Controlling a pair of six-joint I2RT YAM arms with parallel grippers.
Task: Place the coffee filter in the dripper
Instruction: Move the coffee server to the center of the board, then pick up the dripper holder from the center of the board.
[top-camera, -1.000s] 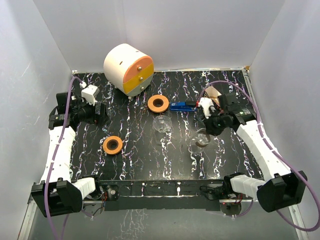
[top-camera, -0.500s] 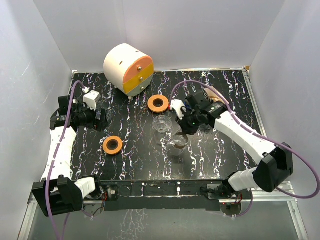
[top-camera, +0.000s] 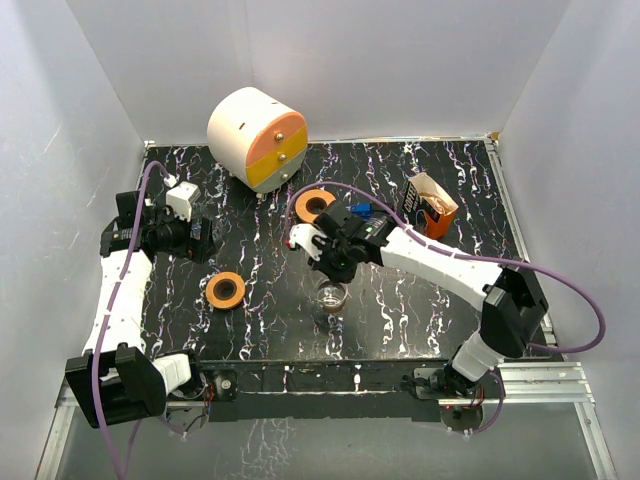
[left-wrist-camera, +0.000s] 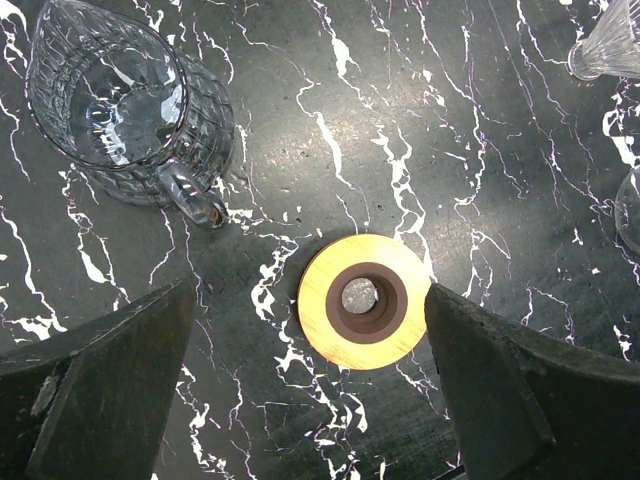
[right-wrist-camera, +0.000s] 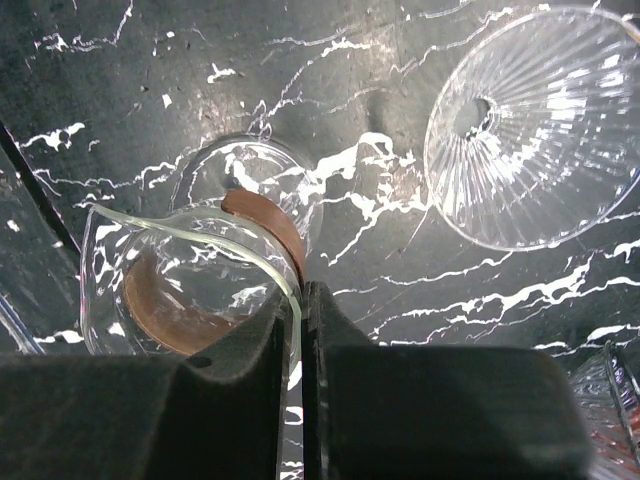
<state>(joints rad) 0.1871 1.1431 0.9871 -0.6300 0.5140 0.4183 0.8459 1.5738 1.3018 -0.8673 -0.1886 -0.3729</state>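
Note:
The dripper (right-wrist-camera: 540, 130), a clear ribbed glass cone, rests on the black marbled table behind my right gripper (right-wrist-camera: 302, 290). It also shows in the left wrist view's top right corner (left-wrist-camera: 608, 45). The right gripper is shut on the rim of a glass cup with a brown band (right-wrist-camera: 190, 290). From above, the cup (top-camera: 331, 296) hangs just in front of the right gripper (top-camera: 330, 266). My left gripper (left-wrist-camera: 308, 300) stands open above an orange ring (left-wrist-camera: 365, 315). I cannot make out a loose coffee filter.
A ribbed glass pitcher (left-wrist-camera: 120, 95) stands near the left gripper. A second orange ring (top-camera: 316, 206) and a blue object (top-camera: 360, 211) lie mid-table. An orange-and-white box (top-camera: 430, 203) with tan paper lies back right. A round white-and-orange drawer unit (top-camera: 256, 138) stands at the back.
The right arm has swung from the right side to the middle of the table, carrying the banded glass cup. The orange-and-white box is now uncovered. The left arm has barely moved.

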